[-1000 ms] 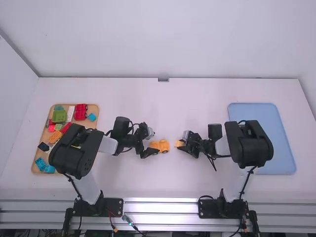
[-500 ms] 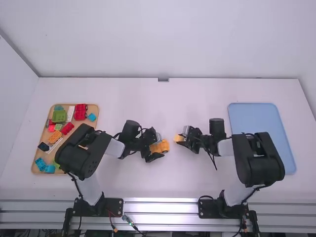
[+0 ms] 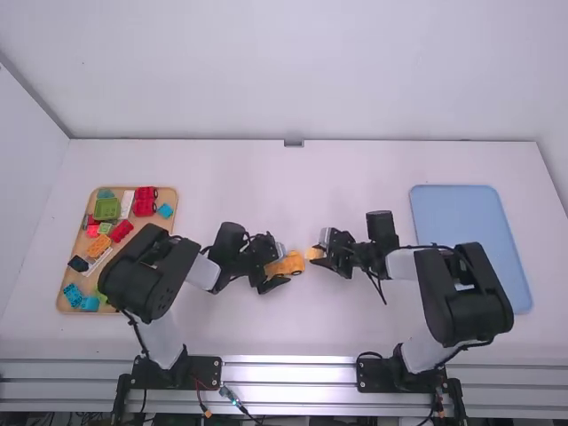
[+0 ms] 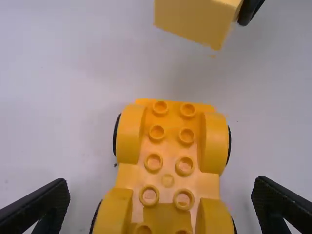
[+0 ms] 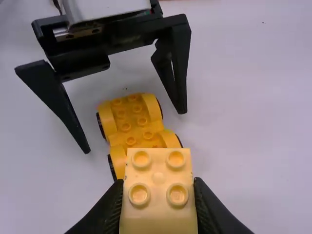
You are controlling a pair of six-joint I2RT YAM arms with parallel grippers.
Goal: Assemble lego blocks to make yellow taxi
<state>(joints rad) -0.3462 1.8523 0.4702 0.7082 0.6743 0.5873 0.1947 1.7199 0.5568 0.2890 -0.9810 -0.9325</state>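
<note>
Wooden tray near the table's left edge, blue tray near its right. Spread wide, the left gripper straddles the yellow car base mid-table, studs up, lengthwise left-to-right; the right gripper pinches a yellow block.

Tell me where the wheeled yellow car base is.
In the high view, the yellow car base sits on the table, left of the light yellow block, by the left gripper.

High view downward from behind, close wrist views, yellow chassis in both
</note>
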